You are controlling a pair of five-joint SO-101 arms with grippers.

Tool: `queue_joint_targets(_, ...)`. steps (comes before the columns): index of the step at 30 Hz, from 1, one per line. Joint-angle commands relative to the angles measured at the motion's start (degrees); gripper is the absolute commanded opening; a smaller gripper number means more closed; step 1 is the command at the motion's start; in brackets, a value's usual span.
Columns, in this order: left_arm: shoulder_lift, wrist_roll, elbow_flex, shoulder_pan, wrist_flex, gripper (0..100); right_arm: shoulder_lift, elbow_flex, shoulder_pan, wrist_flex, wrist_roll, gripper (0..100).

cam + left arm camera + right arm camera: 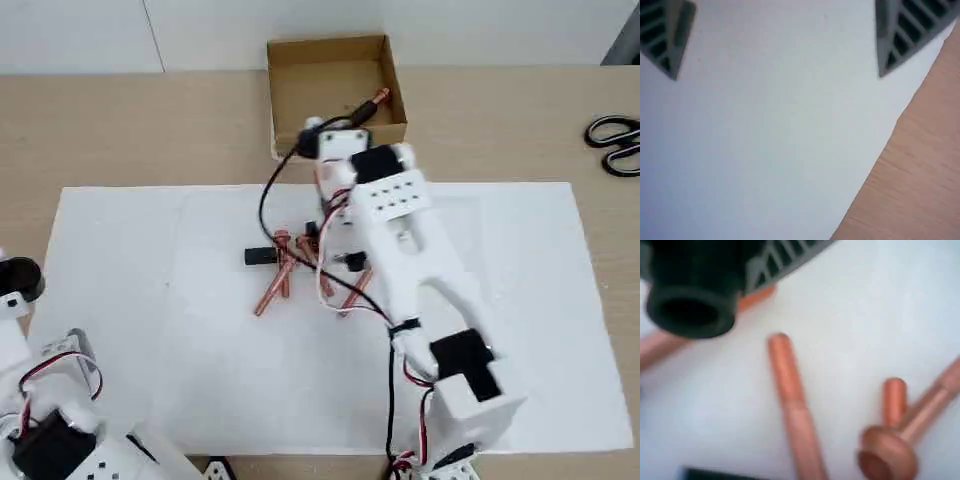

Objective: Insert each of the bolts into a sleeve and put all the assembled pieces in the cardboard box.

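Lying flat, bolts (pixel 272 288) slant diagonally across the sheet (pixel 150 300) (some crossing).

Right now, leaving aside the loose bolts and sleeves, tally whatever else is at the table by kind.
Cardboard box: 1
Pair of scissors: 1
White sheet: 1
Robot arms: 2, the right arm and the left arm
Total: 5
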Motion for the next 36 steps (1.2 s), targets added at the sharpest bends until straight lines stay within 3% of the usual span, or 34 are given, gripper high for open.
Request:
queue_joint_targets(1, -0.35, -0.09, -0.22, 0.26, -0.88, 24, -4.62, -2.55, 5.14, 2.24, 1.05, 0.4)
queue_joint_targets(12, -0.35, -0.09, -0.22, 0.26, -0.88, 24, 4.26, 6.86, 13.85, -3.74, 1.05, 0.5)
queue_joint_targets(28, -0.35, -0.09, -0.22, 0.26, -0.88, 24, 11.91, 6.77, 13.85, -4.35, 1.05, 1.0)
queue_joint_targets(34, -0.35, -0.09, -0.22, 0.26, -0.88, 24, 12.0, 6.68, 13.76, -3.91, 1.05, 13.9)
queue_joint_targets(36, -0.35, -0.09, -0.22, 0.26, -0.88, 24, 12.0, 6.68, 13.76, -3.91, 1.05, 13.5)
